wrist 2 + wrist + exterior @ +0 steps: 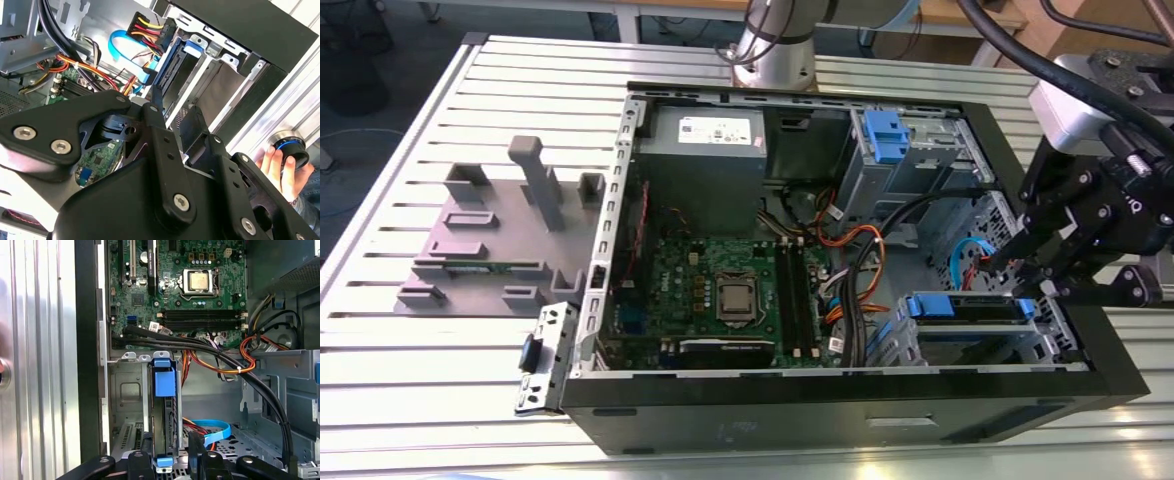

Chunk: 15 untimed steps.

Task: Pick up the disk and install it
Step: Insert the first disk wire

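On slatted table (427, 330), open case (854, 400); disk (164, 385) seemingly in bay.

A robotics lab: opened computer case (854, 400) on slotted aluminium table (427, 340).

Disk (970, 308) seated in the open computer case's (854, 400) drive bay, gripper (1034, 272) just beside it.

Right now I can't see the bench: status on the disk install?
End effector at the drive cage, fingers either side of the disk. Disk seated upright in the bay. Cables close alongside.
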### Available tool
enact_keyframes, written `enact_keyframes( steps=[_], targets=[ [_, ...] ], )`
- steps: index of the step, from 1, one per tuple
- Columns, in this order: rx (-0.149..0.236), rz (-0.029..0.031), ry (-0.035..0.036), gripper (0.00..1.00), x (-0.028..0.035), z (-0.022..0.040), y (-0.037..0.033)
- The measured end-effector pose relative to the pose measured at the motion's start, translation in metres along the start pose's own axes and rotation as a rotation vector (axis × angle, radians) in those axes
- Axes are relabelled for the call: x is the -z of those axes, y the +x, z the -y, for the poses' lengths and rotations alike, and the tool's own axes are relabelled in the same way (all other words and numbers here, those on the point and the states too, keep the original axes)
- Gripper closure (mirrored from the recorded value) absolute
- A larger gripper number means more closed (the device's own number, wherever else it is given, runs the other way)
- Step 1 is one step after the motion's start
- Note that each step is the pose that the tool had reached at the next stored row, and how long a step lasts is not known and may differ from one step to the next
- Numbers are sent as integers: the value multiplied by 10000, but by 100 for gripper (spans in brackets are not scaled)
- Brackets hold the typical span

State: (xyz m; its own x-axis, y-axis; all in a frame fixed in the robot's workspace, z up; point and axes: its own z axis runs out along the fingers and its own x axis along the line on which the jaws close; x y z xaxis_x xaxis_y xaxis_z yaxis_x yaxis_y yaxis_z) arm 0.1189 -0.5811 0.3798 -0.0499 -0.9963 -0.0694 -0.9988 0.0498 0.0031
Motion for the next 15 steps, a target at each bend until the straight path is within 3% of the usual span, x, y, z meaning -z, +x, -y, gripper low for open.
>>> enact_keyframes(
  steps=[15],
  targets=[
    [0,1,0,58,-2,48,-2]
  ],
)
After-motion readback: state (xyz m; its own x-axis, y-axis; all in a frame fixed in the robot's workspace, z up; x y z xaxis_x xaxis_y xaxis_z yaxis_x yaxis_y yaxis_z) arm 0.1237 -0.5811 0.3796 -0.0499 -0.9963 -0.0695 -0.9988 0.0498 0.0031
